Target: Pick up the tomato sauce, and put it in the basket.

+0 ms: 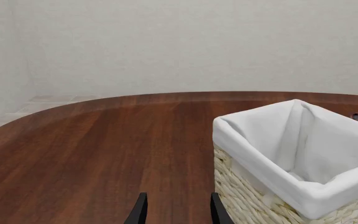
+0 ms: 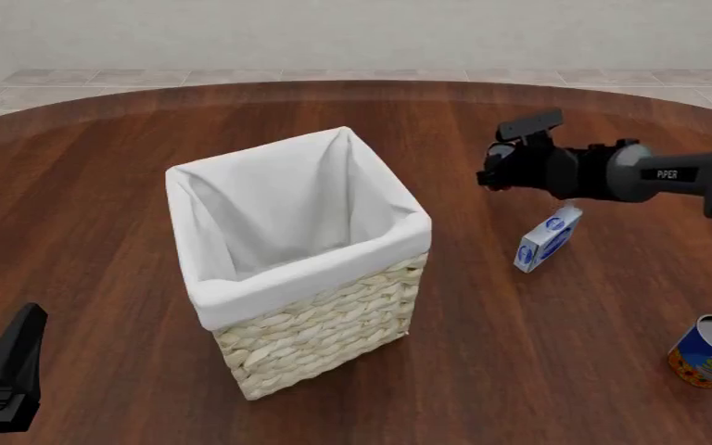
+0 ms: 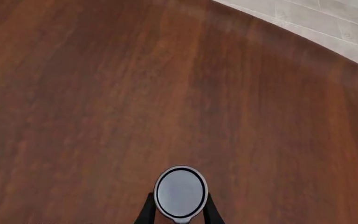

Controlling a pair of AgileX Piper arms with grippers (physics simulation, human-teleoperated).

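Observation:
The tomato sauce [image 3: 180,191] shows in the right wrist view as a pale grey metallic round can top between my right gripper's fingers; its label is hidden. My right gripper [image 3: 179,212] is shut on it. In the front view the right gripper [image 2: 495,171] is held above the table, to the right of the basket [image 2: 319,315], and the can is hidden behind it. The basket is tall, woven pale straw with a white liner, and also shows in the left wrist view [image 1: 247,196]. My left gripper [image 1: 179,212] is open and empty at the front left [image 2: 4,371].
A blue-and-white box [image 2: 548,239] lies on the table under the right arm. A blue-and-orange can [image 2: 708,350] stands at the front right. The brown round table [image 2: 108,185] ends at a pale tiled floor at the back.

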